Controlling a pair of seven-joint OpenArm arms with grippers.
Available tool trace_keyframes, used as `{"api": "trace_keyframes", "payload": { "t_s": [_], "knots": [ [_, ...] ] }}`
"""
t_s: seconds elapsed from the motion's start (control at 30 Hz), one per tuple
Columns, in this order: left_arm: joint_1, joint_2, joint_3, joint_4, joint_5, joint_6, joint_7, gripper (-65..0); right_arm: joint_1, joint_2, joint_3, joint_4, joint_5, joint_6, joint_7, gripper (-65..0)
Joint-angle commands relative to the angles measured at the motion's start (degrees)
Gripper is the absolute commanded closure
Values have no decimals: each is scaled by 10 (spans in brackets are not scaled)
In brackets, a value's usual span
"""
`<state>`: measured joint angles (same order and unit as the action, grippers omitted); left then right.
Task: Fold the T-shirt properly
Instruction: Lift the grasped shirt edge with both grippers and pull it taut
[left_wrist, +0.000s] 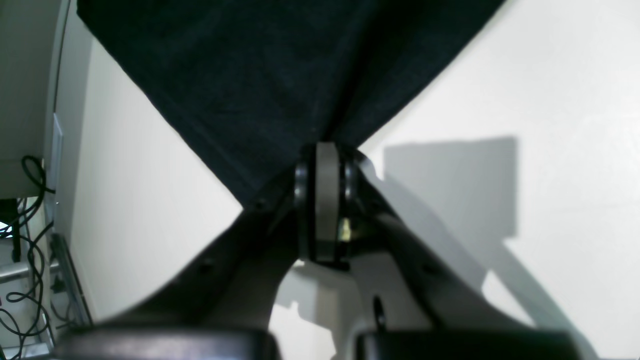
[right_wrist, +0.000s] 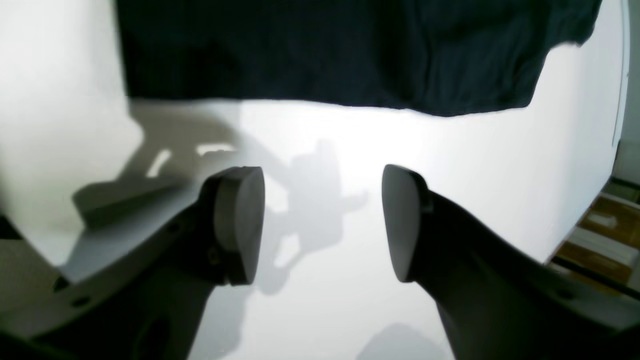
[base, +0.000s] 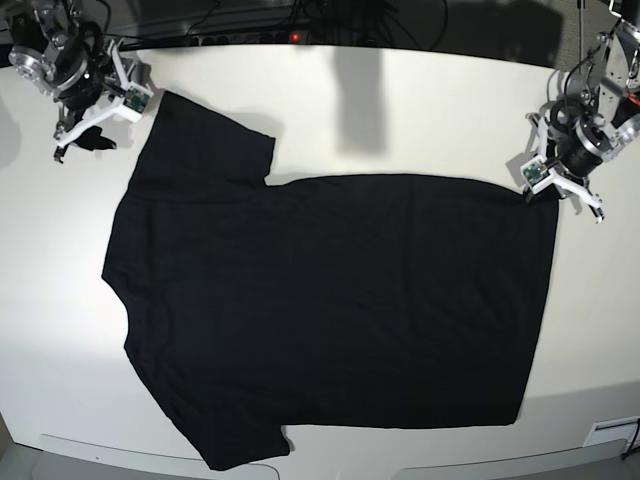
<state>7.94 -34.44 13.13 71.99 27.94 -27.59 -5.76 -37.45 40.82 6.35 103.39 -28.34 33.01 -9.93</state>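
Black cloth of the T-shirt (base: 330, 310) lies flat on the white table (base: 420, 110). The left gripper (left_wrist: 325, 150) pinches its hem corner. The right gripper (right_wrist: 322, 220) stands spread wide, holding nothing, just beside the sleeve.

Brightly lit white table (base: 420, 110), cables (left_wrist: 25, 240) beside it.

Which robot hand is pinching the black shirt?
The left gripper, fingers shut on the T-shirt at its corner. The right gripper is open, holding nothing.
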Motion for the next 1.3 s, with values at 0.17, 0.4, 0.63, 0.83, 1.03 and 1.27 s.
{"api": "trace_keyframes", "payload": {
  "t_s": [0.17, 0.4, 0.63, 0.83, 1.03, 1.27],
  "knots": [
    [15, 0, 9, -11, 18, -59, 45, 0, 54, 9, -34, -53, -17, -9, 37, -368],
    [16, 0, 9, -11, 17, -59, 46, 0, 109, 9, -129, -94, -45, -9, 31, -368],
    [15, 0, 9, -11, 17, -59, 49, 0, 146, 9, -199, -113, -45, -9, 5, -368],
    [15, 0, 9, -11, 17, -59, 50, 0, 147, 9, -227, -113, -45, -2, 5, -367],
    [15, 0, 9, -11, 10, -59, 50, 0, 148, 9, -227, -113, -45, 32, 5, -134],
    [16, 0, 9, -11, -106, -59, 64, 0, 147, 9, -218, -113, 5, -23, 2, 0]
  ]
}}
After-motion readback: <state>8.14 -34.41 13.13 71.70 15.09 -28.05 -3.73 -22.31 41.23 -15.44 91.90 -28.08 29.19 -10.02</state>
